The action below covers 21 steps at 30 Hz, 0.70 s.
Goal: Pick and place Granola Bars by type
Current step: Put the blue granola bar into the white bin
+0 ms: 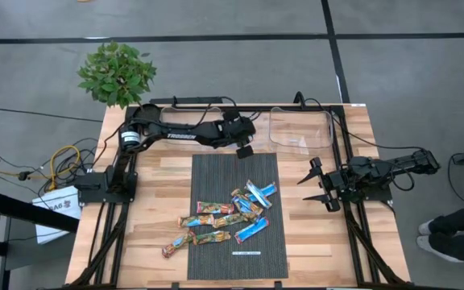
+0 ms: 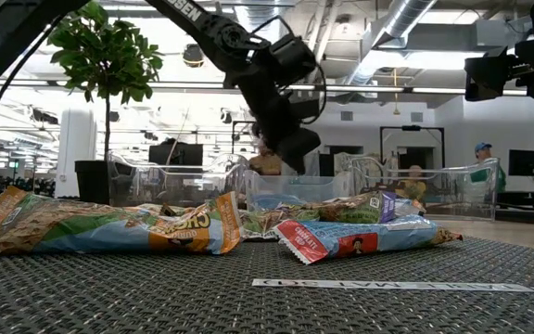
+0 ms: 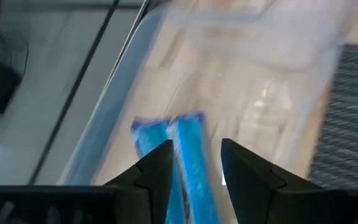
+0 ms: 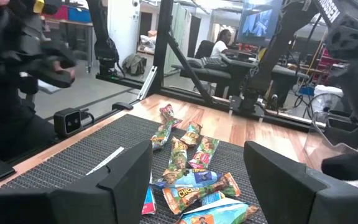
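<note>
We count two blue bars (image 3: 179, 155) binned beneath our part-open, empty left gripper (image 3: 194, 165); about ten bars (image 1: 224, 219) left on the mat (image 1: 216, 173); right gripper (image 1: 319, 184) wide, waiting right.

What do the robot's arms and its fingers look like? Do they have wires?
Both arms are dark, almost black, built from chunky jointed sections. The left arm carries white lettering along its side and a round silvery joint near its base. Black cables run from both arms. The right gripper has two pointed, wedge-shaped black fingers; the left gripper has the same angular dark fingers.
</note>
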### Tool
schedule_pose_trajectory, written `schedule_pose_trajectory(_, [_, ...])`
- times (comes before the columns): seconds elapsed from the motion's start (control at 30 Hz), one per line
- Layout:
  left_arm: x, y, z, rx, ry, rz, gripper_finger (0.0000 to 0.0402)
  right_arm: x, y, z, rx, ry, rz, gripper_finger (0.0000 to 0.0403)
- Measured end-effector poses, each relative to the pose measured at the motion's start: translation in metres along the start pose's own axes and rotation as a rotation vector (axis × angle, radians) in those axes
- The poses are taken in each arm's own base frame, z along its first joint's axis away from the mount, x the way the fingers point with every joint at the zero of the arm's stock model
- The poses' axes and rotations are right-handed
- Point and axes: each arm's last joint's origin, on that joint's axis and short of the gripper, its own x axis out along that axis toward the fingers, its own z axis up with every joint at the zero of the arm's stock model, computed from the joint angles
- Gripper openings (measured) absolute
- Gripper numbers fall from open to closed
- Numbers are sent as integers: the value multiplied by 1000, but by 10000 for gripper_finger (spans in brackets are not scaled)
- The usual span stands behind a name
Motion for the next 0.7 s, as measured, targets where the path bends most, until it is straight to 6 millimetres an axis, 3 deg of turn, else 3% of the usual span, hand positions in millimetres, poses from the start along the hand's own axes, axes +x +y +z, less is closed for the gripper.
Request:
schedule_pose_trajectory(0.4, [-31, -52, 21, 408, -193, -140, 130, 0, 0, 0, 0, 0, 0, 249])
schedule_pose_trajectory(0.7, [-56, -98, 23, 639, -300, -284, 130, 0, 0, 0, 0, 0, 0, 249])
